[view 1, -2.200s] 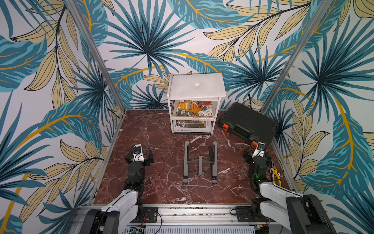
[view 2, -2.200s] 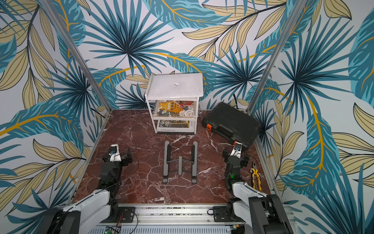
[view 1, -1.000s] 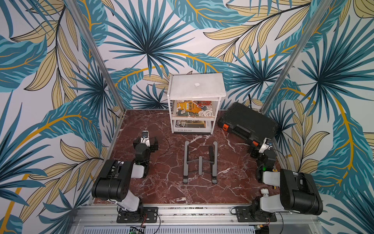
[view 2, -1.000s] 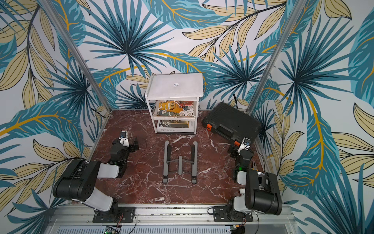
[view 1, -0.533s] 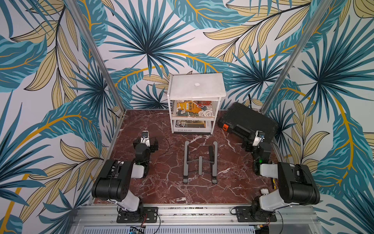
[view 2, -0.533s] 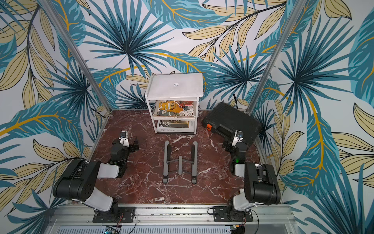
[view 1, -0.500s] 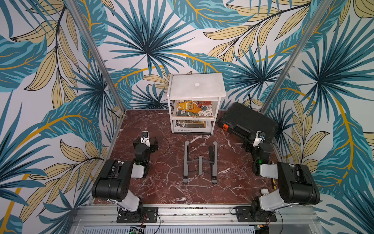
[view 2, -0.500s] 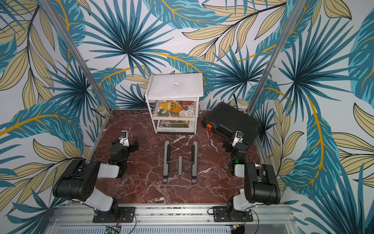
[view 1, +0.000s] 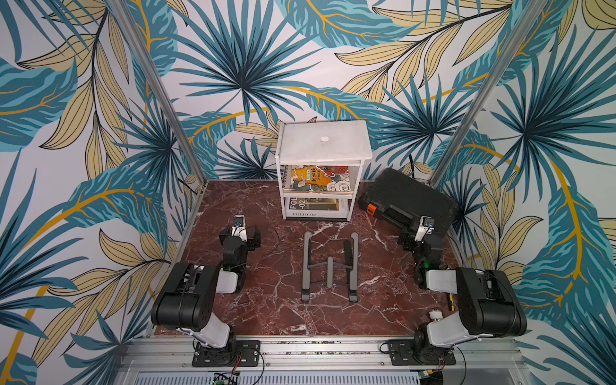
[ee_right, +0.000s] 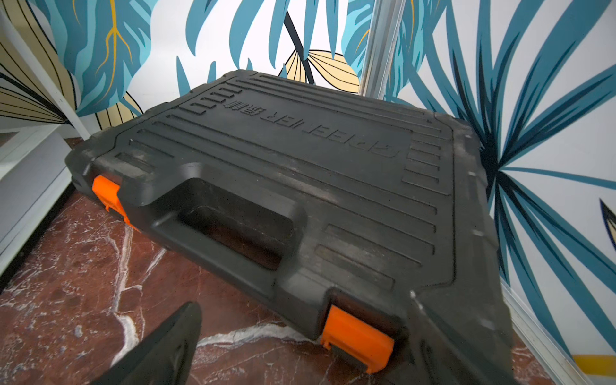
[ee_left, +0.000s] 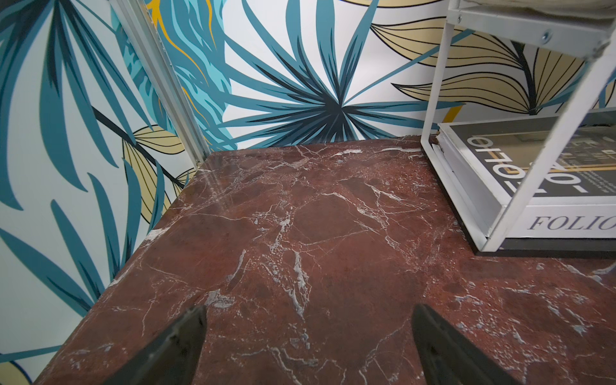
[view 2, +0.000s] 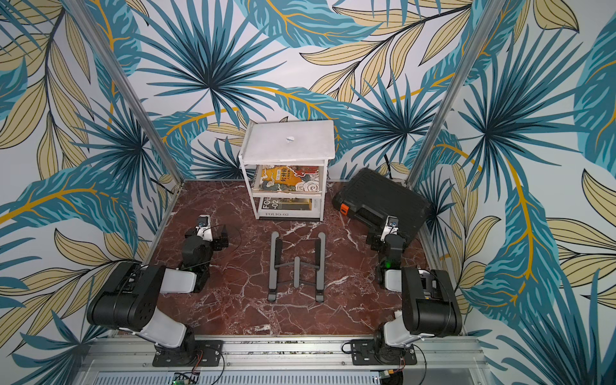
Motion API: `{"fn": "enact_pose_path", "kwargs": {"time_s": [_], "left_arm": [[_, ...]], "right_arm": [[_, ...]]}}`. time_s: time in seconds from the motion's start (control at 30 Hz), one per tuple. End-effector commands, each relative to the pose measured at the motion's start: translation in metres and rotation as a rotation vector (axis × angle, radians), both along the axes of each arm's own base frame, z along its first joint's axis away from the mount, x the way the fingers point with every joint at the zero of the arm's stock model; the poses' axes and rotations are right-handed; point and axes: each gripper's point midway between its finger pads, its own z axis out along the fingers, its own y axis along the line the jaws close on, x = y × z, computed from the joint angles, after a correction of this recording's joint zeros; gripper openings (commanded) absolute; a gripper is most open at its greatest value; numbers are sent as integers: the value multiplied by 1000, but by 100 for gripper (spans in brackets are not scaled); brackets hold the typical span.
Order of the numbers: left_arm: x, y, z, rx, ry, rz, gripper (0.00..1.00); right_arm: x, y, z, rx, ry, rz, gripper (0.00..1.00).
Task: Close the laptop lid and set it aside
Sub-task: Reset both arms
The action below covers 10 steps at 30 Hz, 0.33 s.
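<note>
Two arms: one at each side of the bench [view 1: 276,266]; I'm reading the jaws from the wrist views.
Left jaws: left gripper [ee_left: 308,310] is spread wide with nothing between the fingers. Bare red marble lies under them, near a front leg of the white shelf unit [ee_left: 433,100].
Right jaws: right gripper [ee_right: 305,305] is spread wide too and holds nothing. It faces the handle side of the black case [ee_right: 300,173]; I can't tell whether a finger touches the case.
Laptop: laptop [view 1: 325,146] lies flat on top of the shelf unit, at the back of the bench.
Lid: laptop lid [view 2: 300,146] is down and shut, logo facing up.
Stand: grey laptop stand [view 1: 330,266] sits mid-bench between the arms, well apart from the laptop.
Shelves: orange-cover book [view 1: 320,178] on the middle shelf, FOLIO book [ee_left: 550,226] on the bottom one.
Case: closed, orange latches, in the back right corner beside the shelf unit.
</note>
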Motion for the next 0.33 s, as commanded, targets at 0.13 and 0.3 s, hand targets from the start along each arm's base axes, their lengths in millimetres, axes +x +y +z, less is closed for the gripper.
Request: {"fn": "enact_pose_path", "kwargs": {"time_s": [0.13, 0.3], "left_arm": [[-1, 2, 0, -1, 2, 4, 100], [-1, 2, 0, -1, 3, 4, 100]], "right_arm": [[2, 6, -2, -9, 17, 29, 99], [1, 7, -1, -10, 11, 37, 99]]}}
